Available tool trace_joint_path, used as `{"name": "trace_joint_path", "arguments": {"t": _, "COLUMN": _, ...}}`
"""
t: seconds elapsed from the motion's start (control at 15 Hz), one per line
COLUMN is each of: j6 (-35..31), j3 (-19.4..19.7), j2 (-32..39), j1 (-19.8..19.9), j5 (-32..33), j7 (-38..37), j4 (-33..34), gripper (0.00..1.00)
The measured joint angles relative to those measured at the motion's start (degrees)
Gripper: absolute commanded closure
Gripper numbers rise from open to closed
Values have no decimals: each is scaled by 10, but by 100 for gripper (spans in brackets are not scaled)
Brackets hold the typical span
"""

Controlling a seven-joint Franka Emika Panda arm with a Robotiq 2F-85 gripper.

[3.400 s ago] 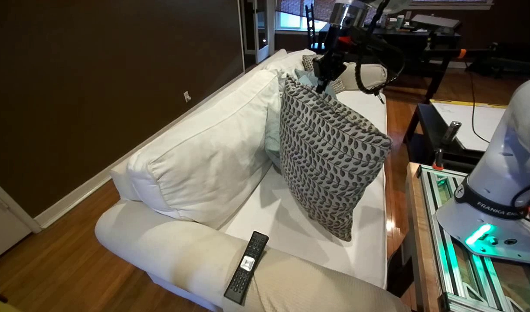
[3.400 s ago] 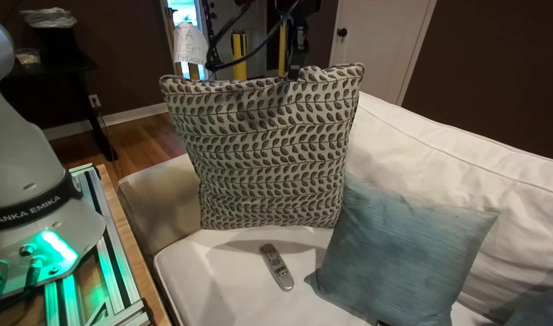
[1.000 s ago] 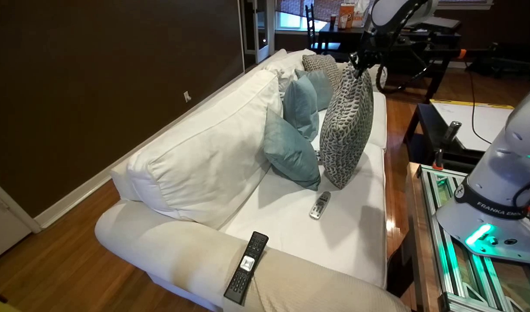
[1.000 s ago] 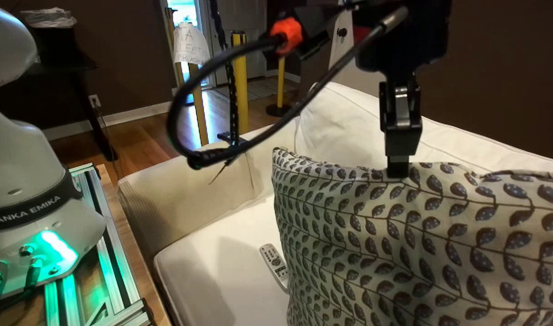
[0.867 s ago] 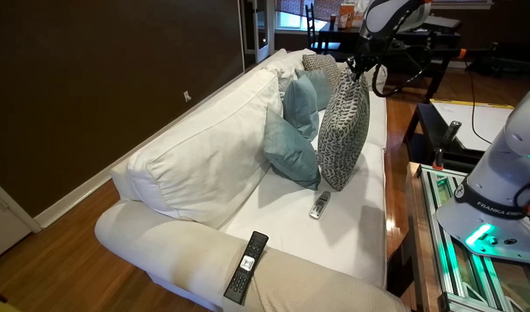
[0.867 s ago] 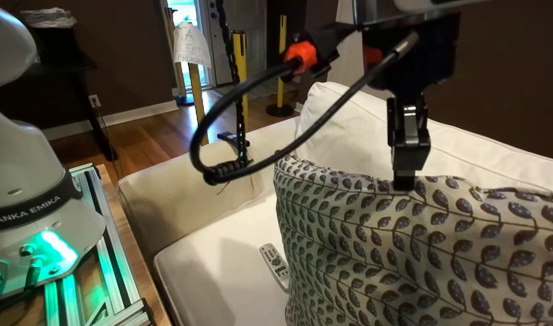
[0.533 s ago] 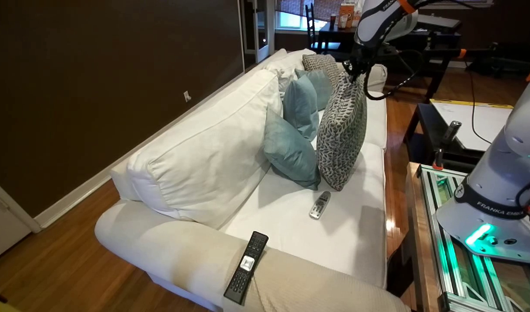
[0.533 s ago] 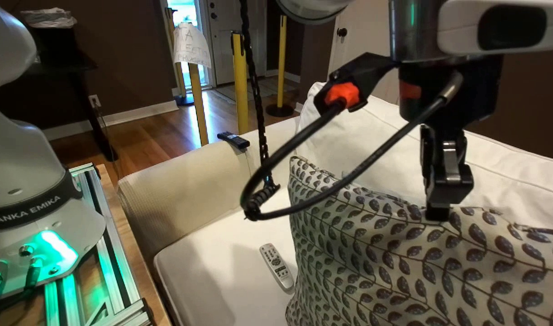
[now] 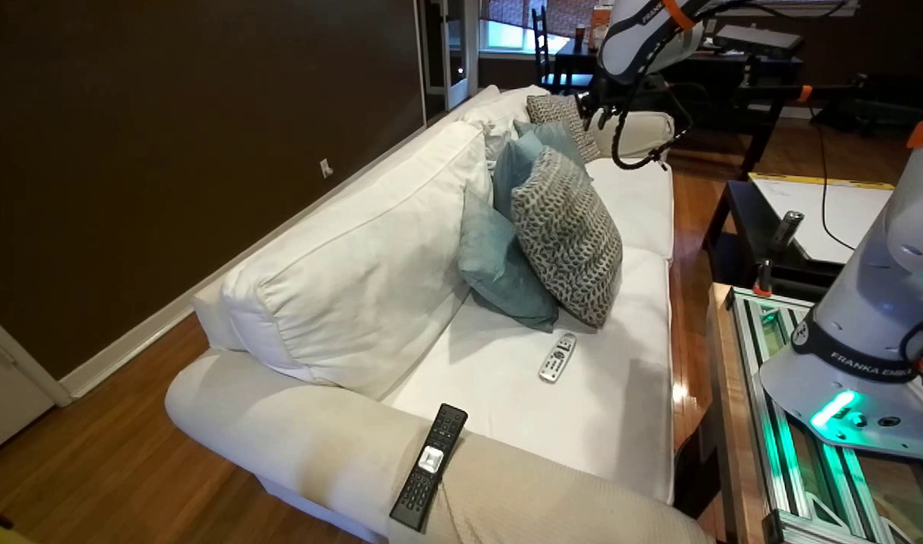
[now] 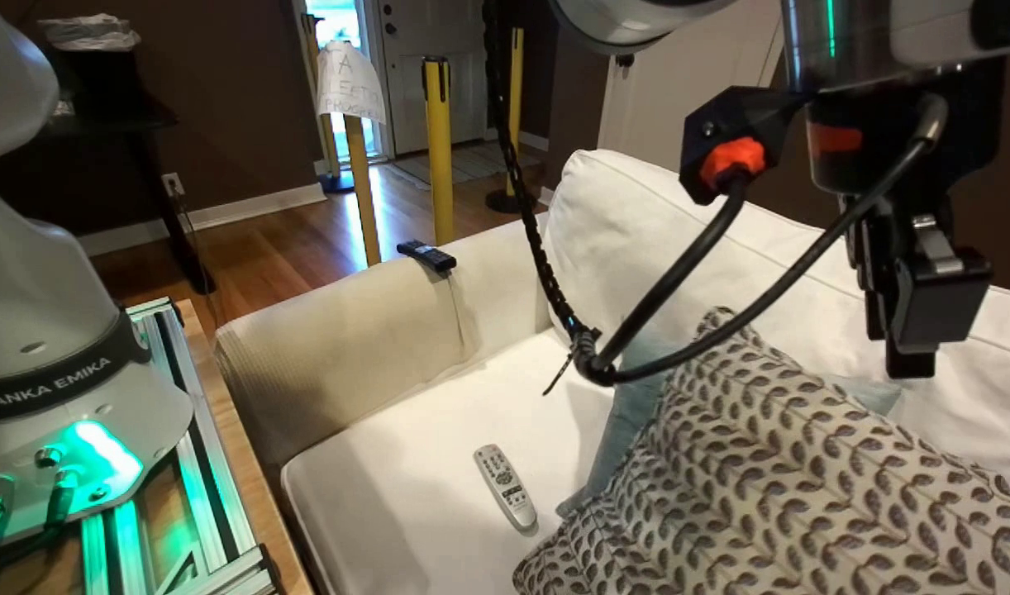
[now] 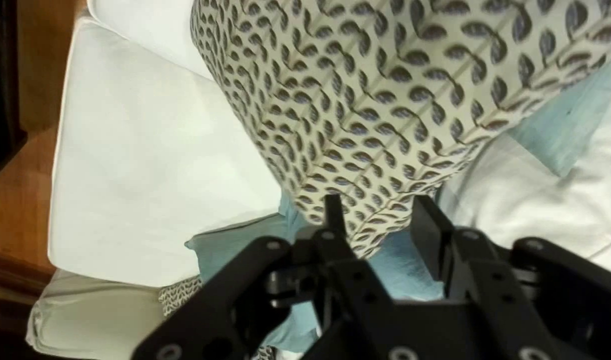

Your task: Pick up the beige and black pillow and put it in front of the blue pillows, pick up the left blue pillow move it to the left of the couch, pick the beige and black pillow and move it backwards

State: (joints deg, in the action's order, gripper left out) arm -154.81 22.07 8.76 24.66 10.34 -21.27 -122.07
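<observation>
Two remotes share the white couch [image 9: 499, 400], and the black remote [image 9: 429, 466] comes first: flat on the near armrest [image 9: 303, 423], out of the pillows' way. Next, one blue pillow [image 9: 499, 264] slumps toward the puffy back cushion [image 9: 363, 279], which I take to be its prop. The silver remote [image 9: 558, 358] lies on the seat, near the pillows' lower corners.

Then comes the beige and black pillow [image 9: 571, 238], in front of the blue ones. Its bottom rests on the seat and its top tips toward the couch back, so I'd say the blue pillows hold it up. More blue shows behind it, partly covered.

Near its top, a little farther right, the claw [image 11: 379, 215] hangs open with nothing between its fingers; the pillow corner visible in that gap looks to lie beyond them. That fits a put-down, though whether the first placing or the final push backwards I can't tell. If the left blue pillow comes next, tugging it could topple the patterned one leaning there.

Farthest right, the robot base [image 9: 862, 378] stands beside the couch's front, presumably to reach across the seat.
</observation>
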Motion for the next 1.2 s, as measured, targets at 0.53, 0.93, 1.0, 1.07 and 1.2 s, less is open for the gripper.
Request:
{"name": "trace_joint_path", "arguments": {"t": 0.53, "j6": -17, "j3": -24, "j2": -1, "j1": -58, "j5": -49, "j7": 6, "j4": -7, "gripper": 0}}
{"name": "trace_joint_path", "arguments": {"t": 0.93, "j6": -13, "j3": -95, "j2": 2, "j1": -79, "j5": -213, "j7": 85, "j4": -34, "gripper": 0}}
{"name": "trace_joint_path", "arguments": {"t": 1.0, "j6": -9, "j3": -106, "j2": 6, "j1": -80, "j5": -242, "j7": 106, "j4": -36, "gripper": 0}}
{"name": "trace_joint_path", "arguments": {"t": 1.07, "j6": -3, "j3": -117, "j2": 10, "j1": -80, "j5": -268, "j7": 129, "j4": -36, "gripper": 0}}
{"name": "trace_joint_path", "arguments": {"t": 1.2, "j6": 0, "j3": -130, "j2": 17, "j1": -80, "j5": -292, "j7": 153, "j4": -37, "gripper": 0}}
